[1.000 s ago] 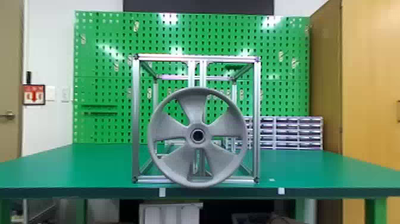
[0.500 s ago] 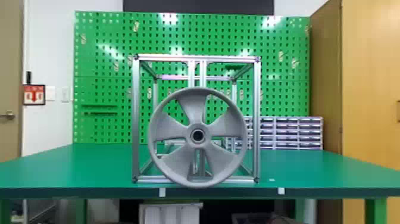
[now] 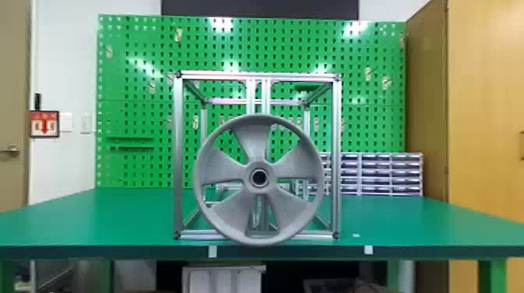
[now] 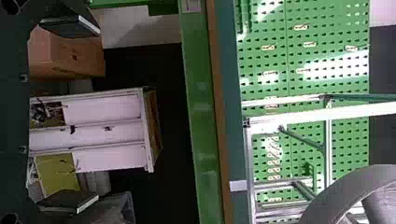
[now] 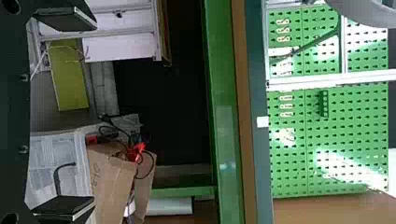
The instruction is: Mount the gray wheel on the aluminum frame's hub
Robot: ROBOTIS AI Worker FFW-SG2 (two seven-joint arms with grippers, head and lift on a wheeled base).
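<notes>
The gray wheel (image 3: 230,218) stands upright at the front of the aluminum frame (image 3: 178,156), its dark center bore facing the camera in the head view. Its lower rim overlaps the frame's bottom bar, and the wheel's hub is in plain view. Part of the wheel (image 4: 345,186) and the frame (image 4: 289,119) show in the left wrist view, where my left gripper (image 4: 70,115) stands open, apart from both. My right gripper (image 5: 65,114) is open with nothing between its fingers; the wheel (image 5: 373,14) and a frame post (image 5: 336,80) are farther off.
The frame rests on a green table (image 3: 97,218) close to its front edge. Behind are a green pegboard (image 3: 132,78) and a drawer unit (image 3: 382,171). Below the table are a white cabinet (image 4: 102,109) and a cardboard box (image 5: 109,177) with cables.
</notes>
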